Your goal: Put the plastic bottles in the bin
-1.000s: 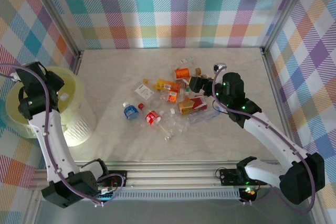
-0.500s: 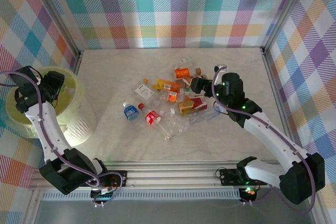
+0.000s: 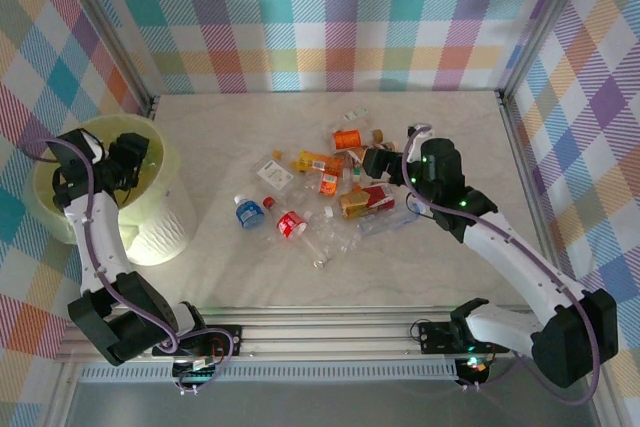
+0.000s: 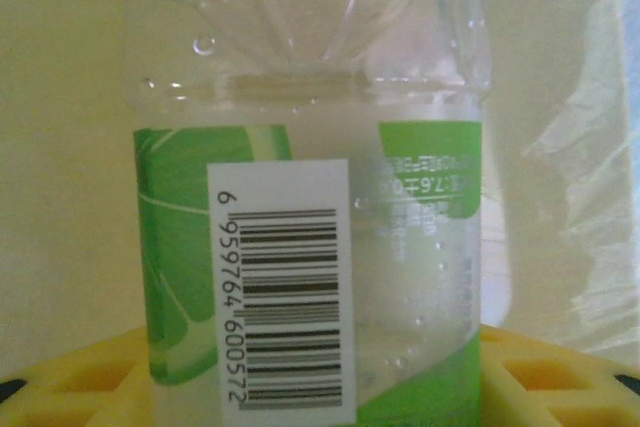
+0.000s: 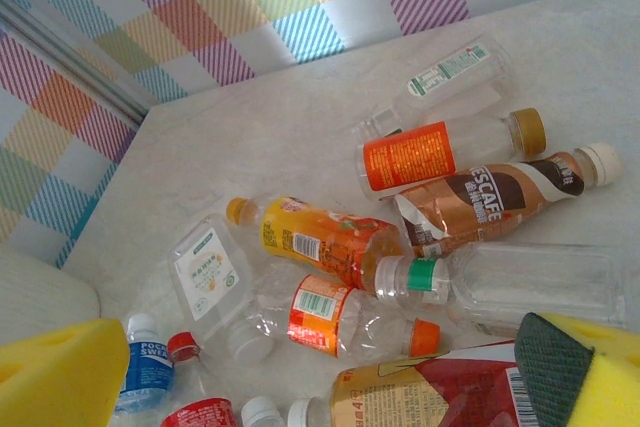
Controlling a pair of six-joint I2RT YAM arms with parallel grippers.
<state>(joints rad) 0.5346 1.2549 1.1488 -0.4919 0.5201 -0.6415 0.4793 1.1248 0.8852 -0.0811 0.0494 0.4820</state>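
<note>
left pincer (image 3: 128, 155) hangs over the mouth of the bin (image 3: 165, 237), which stands at the left edge of the tabletop (image 3: 450, 277). wrist view: a clear bottle with a green label (image 4: 300, 247) sits upright between the yellow pads (image 4: 90, 377), with pale bin wall behind it. cannot tell whether the pads pinch it or have let go; the contact at its sides is unclear. judgement: the bottle is held above the opening so a release drops it straight in. this is the drop step.

right pincer (image 3: 372, 161) is spread wide and grasps nothing, poised over the far side of the pile. its wrist view looks down on an orange-label bottle (image 5: 425, 155), a brown coffee bottle (image 5: 480, 202) and a crushed orange bottle (image 5: 320, 237). a red-label container (image 5: 430, 392) lies between its fingers, so it is the likely next pick. the wide spread suits straddling a bottle body.

the remaining plastic bottles (image 3: 330, 202) lie loose mid-tabletop, touching and overlapping, well apart from the bin. most of the job looks undone. risk: closing in so crowded a heap may nudge the neighbours.
</note>
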